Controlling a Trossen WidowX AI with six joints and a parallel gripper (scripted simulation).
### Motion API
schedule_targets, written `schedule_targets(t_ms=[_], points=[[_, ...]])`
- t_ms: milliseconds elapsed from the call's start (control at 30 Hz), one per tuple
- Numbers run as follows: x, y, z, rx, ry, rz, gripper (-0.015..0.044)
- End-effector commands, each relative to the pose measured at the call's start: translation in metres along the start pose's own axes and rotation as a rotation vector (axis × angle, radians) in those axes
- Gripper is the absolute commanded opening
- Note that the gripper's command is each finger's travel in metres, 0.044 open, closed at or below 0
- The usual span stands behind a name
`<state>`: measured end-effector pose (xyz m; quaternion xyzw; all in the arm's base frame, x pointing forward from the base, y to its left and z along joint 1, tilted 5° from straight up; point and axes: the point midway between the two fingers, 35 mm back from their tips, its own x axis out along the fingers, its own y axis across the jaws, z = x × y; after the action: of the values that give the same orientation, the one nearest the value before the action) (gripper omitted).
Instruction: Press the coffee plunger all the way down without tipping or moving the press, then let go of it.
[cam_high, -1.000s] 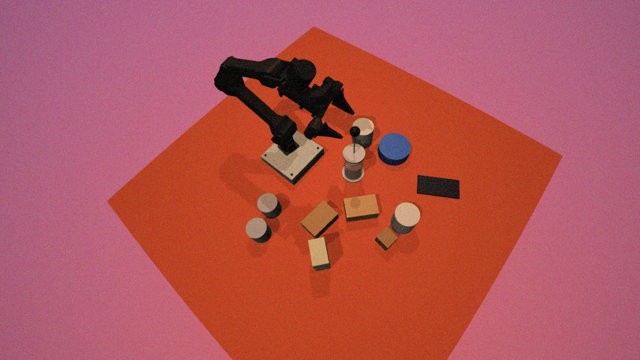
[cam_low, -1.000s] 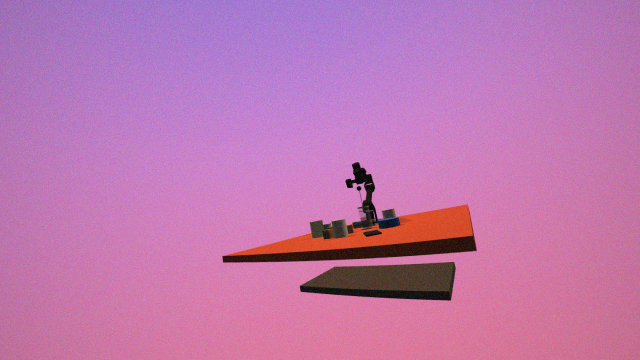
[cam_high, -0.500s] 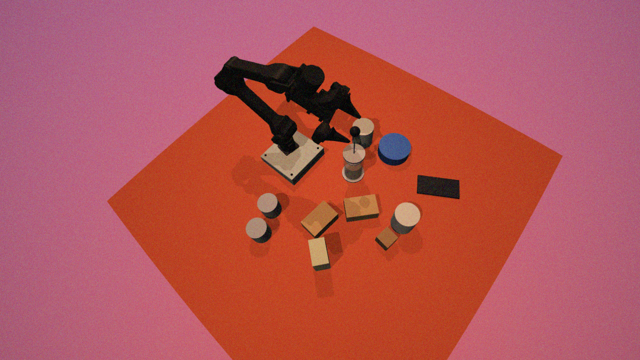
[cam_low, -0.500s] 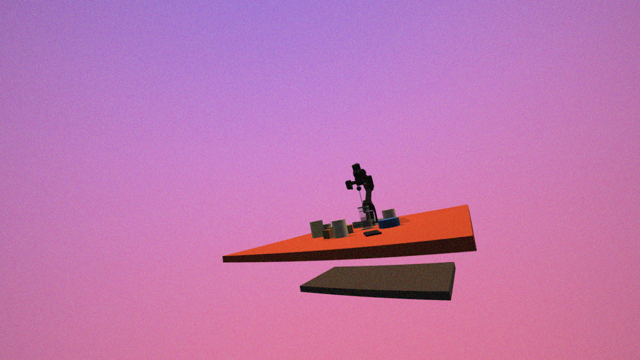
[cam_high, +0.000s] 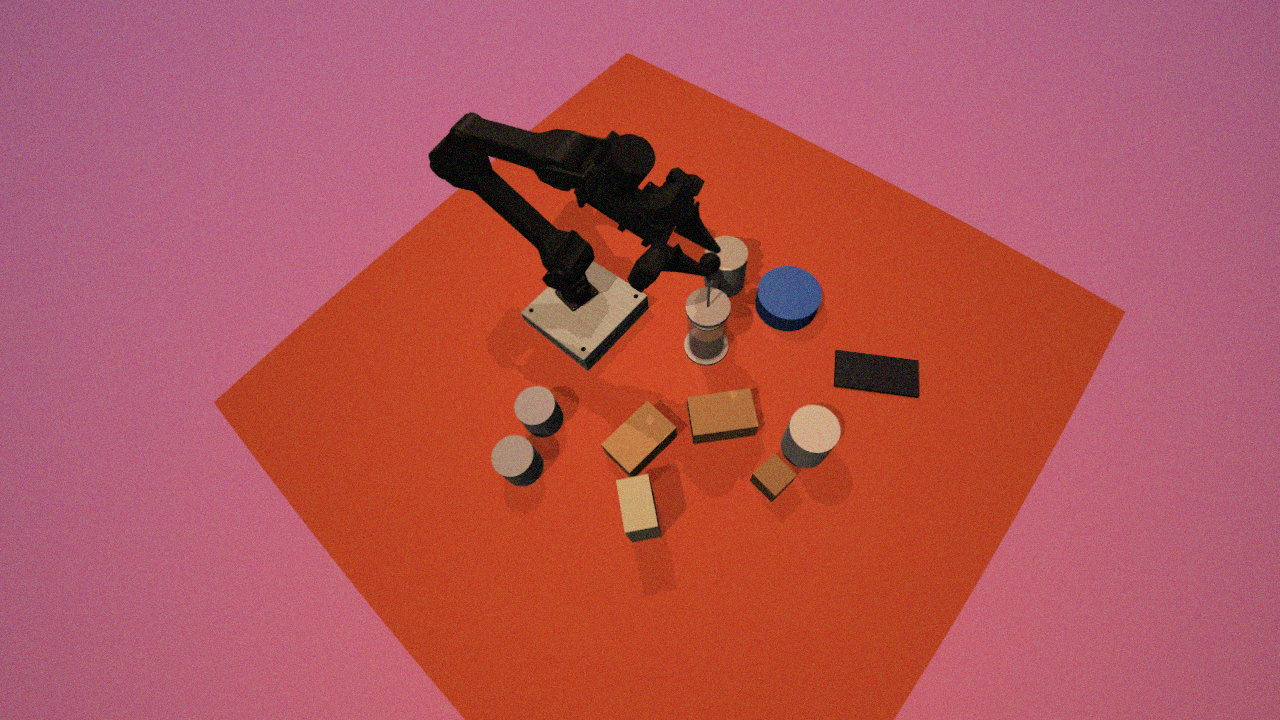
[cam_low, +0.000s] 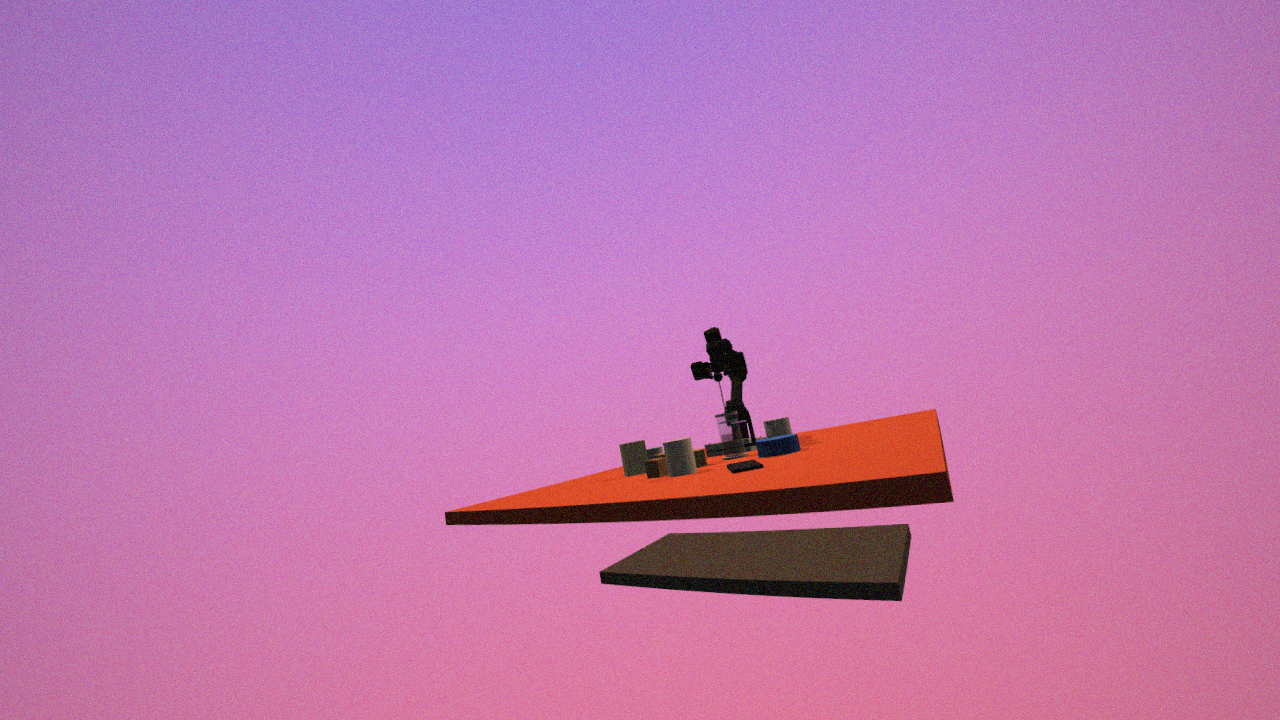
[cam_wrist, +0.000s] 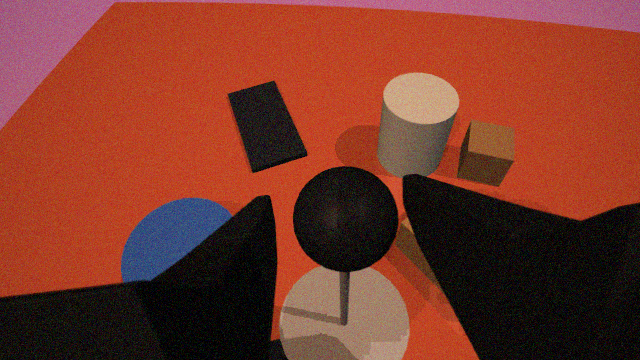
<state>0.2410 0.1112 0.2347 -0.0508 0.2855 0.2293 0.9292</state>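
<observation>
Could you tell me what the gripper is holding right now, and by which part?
Nothing yet, it seems: the jaws straddle the plunger knob of the coffee press, with a gap showing beside the knob.

Orange table top (cam_high: 895, 537); black plunger knob (cam_wrist: 345, 218); blue disc (cam_high: 788, 296); black slab (cam_high: 876, 372); tan boxes (cam_high: 722, 413).

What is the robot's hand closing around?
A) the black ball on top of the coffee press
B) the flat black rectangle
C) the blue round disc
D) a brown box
A: in the wrist view the round black plunger knob sits between the hand's two dark fingers, gaps either side.
</observation>
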Motion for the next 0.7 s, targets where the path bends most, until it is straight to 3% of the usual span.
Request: schedule_targets(t_ms=[0, 667], points=[[0.0, -0.001, 0.0, 0.007, -0.001, -0.006, 0.0138], [0.009, -0.001, -0.012, 0.007, -0.001, -0.006, 0.0126]])
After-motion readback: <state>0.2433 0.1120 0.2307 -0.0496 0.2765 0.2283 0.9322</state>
